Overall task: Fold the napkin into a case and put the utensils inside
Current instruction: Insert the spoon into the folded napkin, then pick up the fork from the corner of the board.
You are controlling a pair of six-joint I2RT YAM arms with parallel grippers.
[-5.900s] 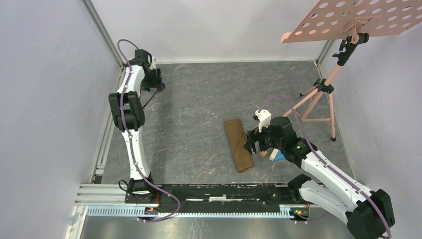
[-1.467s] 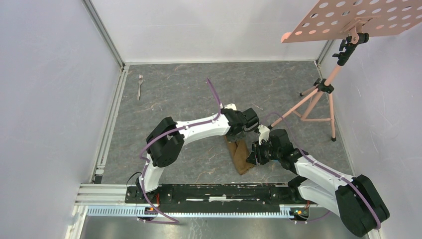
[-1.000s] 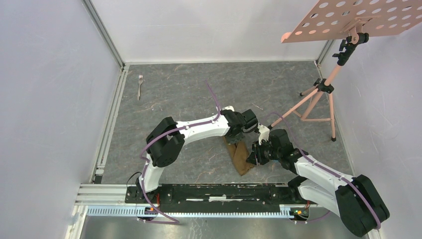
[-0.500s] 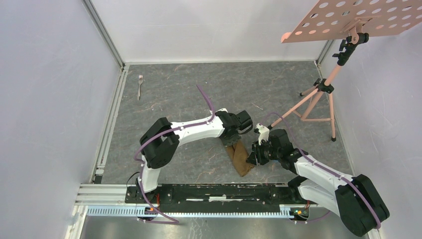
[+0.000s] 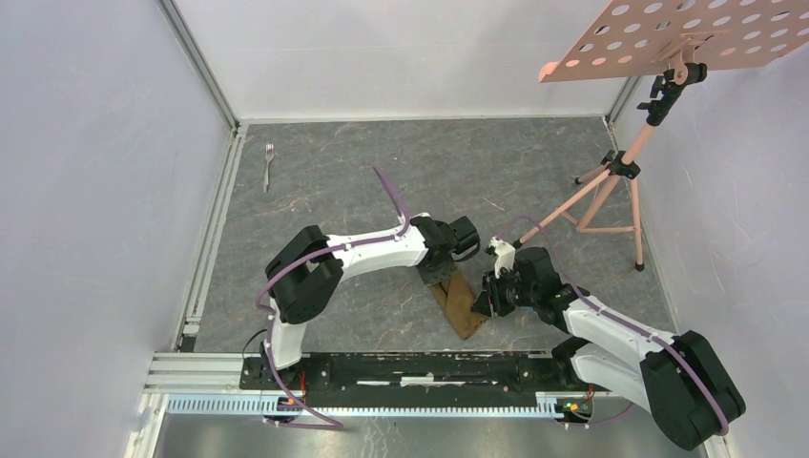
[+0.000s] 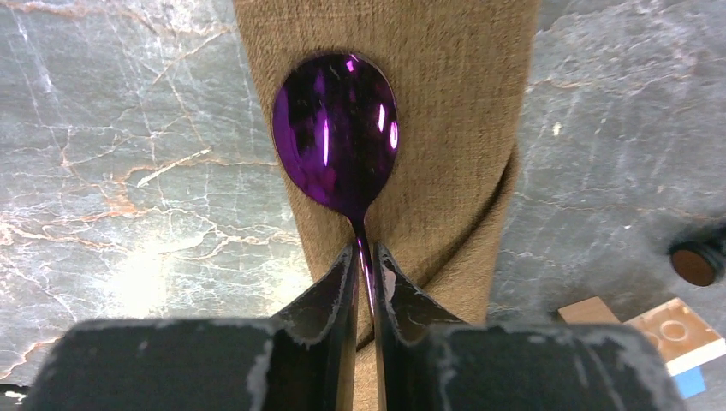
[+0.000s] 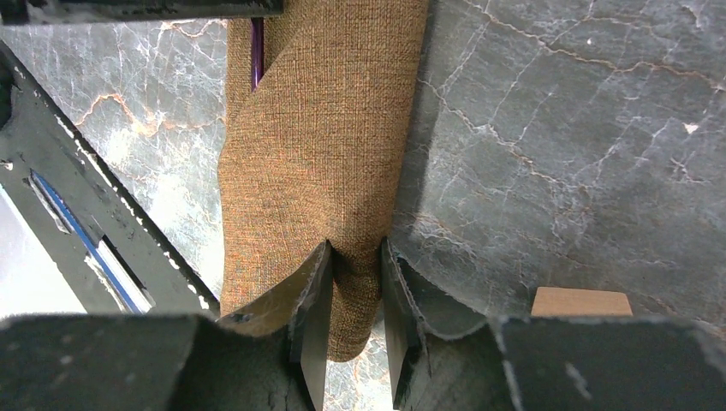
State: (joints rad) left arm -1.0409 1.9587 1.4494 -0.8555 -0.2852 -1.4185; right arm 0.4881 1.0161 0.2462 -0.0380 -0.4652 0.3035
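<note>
Spoon [image 6: 336,128]: bowl on the soft case [image 6: 445,128], upper centre of left wrist view; light, slippery (take its thin handle). Left gripper [image 6: 364,257] narrow around that handle, grip unclear; right gripper [image 7: 355,278] pinches the case's lower end.

Purple spoon [image 6: 336,128] atop narrow brown case [image 6: 454,120]; silver fork [image 5: 269,164], seemingly flat, far-left.

A grey, marble-veined surface [image 5: 363,181] filled the floor of the enclosure, closed in by plain white walls on the left [image 5: 95,191], back [image 5: 401,57] and right [image 5: 735,210]. Aluminium rails [image 5: 205,277] ran along its left side and near edge. In the far right corner stood a pink tripod stand [image 5: 611,191], which carried a tilted pink perforated board [image 5: 668,33] overhead. The light was even and soft.
</note>
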